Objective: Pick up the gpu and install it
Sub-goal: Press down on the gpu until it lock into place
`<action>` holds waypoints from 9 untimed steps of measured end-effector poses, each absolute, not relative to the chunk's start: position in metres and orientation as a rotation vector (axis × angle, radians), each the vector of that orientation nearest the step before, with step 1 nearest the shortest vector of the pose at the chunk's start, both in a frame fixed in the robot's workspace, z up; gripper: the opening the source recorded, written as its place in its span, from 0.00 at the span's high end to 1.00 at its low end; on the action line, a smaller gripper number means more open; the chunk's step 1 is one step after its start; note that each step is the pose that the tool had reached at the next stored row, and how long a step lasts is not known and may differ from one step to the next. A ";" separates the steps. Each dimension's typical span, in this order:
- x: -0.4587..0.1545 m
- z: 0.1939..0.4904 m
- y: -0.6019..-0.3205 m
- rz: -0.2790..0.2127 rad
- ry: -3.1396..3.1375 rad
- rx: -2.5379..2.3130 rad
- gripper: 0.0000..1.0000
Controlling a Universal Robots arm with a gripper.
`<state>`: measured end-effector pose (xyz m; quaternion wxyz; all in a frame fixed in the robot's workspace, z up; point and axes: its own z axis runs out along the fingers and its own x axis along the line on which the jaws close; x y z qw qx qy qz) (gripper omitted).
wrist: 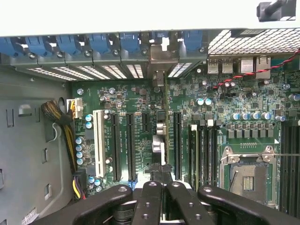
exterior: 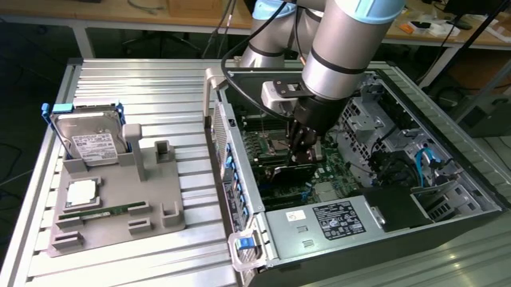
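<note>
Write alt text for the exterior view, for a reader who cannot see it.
A robot arm reaches into an open computer case, its gripper shut on the gpu, a dark card held over the motherboard. On the exterior view's left, a grey fixture holds a hard drive and a memory stick.

The gpu (exterior: 294, 173), a thin dark circuit card, stood on edge inside the open computer case (exterior: 447, 149), upright over the green motherboard (wrist: 140, 112) with its long side running along the expansion slots. Seen from the wrist, it appeared edge-on as a narrow strip (wrist: 160, 140), its silver metal end bracket (wrist: 158, 65) set against the case's rear slot openings.
</note>
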<state>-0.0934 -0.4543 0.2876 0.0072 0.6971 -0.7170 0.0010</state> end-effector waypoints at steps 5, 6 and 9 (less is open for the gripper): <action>-0.093 0.288 -0.454 0.002 -2.243 2.180 0.89; -0.093 0.288 -0.454 0.002 -2.243 2.180 0.89; -0.094 0.286 -0.454 0.002 -2.243 2.181 0.89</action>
